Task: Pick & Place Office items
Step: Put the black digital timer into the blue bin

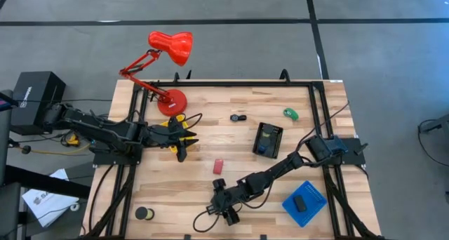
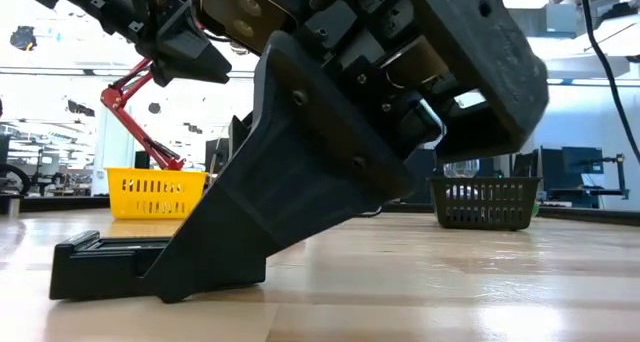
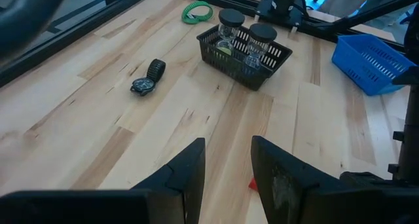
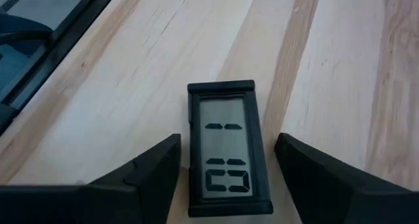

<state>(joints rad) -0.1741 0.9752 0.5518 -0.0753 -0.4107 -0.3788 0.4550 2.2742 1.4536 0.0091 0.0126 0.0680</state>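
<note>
Not much to read here, basically just one little screen.
The small black clock lying flat on the wooden surface shows dashes up top and segment digits below, looks like "23" seen sideways. White lettering on the black box is too tiny to make out.

The left end effector hangs over the light wooden surface, and its two dark fingers stand a little apart with nothing between them. Just beyond the fingers, a small red piece shows in the gap, partly hidden. Farther off, a wristwatch lies alone on the wood. A black mesh basket stands beyond it and holds two clear jars with black lids. A green coiled cord lies near the basket. A blue tray stands well apart from the basket.
</note>
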